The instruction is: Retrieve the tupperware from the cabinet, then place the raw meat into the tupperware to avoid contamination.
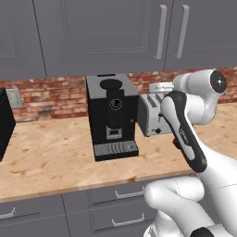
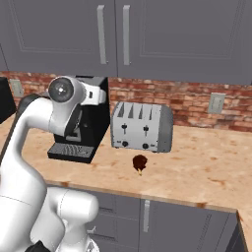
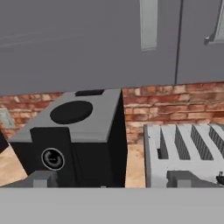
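From my seat the nearest thing is the counter (image 2: 206, 172), its front edge running over grey drawers (image 1: 115, 194). A short way in from that edge lies the raw meat (image 2: 140, 163), a dark reddish lump alone on the bare wood, just in front of the toaster (image 2: 141, 127) and apart from it. The toaster stands toward the back edge with the black coffee machine (image 1: 112, 115) close beside it. My gripper (image 3: 112, 180) hangs above these two with nothing between its fingertips (image 3: 41, 179); the jaws stand spread wide. Behind the appliances runs the brick wall (image 2: 197, 103), with an outlet (image 2: 215, 103) on it. Above that hangs the cabinet (image 1: 111, 32), both doors shut, its long handles (image 1: 161, 31) side by side. I cannot see the tupperware.
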Robot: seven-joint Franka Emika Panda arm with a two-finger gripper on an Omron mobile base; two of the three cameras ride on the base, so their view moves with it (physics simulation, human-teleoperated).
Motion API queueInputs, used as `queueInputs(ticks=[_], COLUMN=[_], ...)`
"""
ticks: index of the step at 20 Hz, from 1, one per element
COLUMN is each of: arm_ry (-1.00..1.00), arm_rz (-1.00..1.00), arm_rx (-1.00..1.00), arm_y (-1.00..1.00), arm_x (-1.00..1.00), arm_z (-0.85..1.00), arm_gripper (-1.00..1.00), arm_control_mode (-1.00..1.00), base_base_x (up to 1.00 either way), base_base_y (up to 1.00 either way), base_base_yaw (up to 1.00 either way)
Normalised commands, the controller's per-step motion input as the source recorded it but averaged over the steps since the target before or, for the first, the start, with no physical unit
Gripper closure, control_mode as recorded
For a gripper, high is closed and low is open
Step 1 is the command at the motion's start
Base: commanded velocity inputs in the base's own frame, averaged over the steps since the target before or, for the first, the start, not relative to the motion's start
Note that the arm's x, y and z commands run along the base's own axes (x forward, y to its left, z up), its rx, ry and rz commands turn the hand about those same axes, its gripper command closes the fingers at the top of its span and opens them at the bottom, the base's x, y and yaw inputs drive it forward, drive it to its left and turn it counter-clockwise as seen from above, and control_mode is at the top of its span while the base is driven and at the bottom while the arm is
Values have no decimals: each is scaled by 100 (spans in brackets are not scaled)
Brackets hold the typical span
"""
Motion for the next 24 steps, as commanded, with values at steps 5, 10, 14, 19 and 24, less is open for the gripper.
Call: queueInputs(ticks=[5,10,14,19,24], arm_ry=[-14,-14,-17,-18,-18], arm_rz=[0,0,0,0,0], arm_rx=[0,0,0,0,0], arm_y=[0,0,0,0,0], arm_x=[0,0,0,0,0], arm_z=[39,36,30,22,21], arm_gripper=[-100,-100,-100,-100,-100], arm_control_mode=[-100,-100,-100,-100,-100], base_base_x=[0,0,0,0,0], base_base_y=[0,0,0,0,0], base_base_yaw=[0,0,0,0,0])
